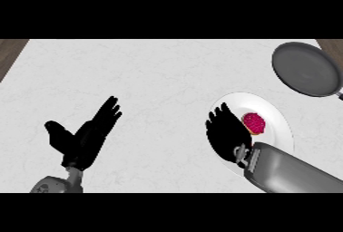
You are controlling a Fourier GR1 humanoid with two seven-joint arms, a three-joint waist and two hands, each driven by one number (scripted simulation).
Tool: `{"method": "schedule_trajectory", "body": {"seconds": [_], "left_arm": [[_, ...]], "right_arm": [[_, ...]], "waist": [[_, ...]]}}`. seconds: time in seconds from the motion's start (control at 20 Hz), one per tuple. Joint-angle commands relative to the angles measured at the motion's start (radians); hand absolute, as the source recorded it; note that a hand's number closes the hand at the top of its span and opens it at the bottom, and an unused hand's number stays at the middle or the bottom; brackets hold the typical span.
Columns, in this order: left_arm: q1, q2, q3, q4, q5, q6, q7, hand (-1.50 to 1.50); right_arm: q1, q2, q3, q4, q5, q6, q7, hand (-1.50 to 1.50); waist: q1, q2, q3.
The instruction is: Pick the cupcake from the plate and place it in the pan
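The black left hand [85, 136] is raised on its grey forearm, fingers straight and spread, pointing up and to the right, thumb splayed out to its left. The black right hand [224, 133] extends from a thick grey forearm that enters from the lower right, fingers straight and pointing upward, palm turned down.

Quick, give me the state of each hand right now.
Left hand: open, fingers straight, holding nothing, resting over the counter.
Right hand: open, holding nothing, over the plate just left of the cupcake.
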Motion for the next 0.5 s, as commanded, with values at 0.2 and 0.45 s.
{"method": "schedule_trajectory", "body": {"seconds": [0.2, 0.45], "left_arm": [[0.020, -0.053, 0.009, 0.029, -0.052, -0.022, -0.037, 0.00], [0.030, -0.047, 0.027, 0.000, -0.061, -0.035, 0.004, 0.00]], "right_arm": [[0.093, 0.073, -0.040, -0.101, 0.101, 0.139, 0.110, -1.50], [0.096, -0.015, -0.018, -0.083, 0.193, 0.057, 0.035, -1.50]], "waist": [[0.005, 0.006, 0.001], [0.008, 0.006, 0.002]]}}
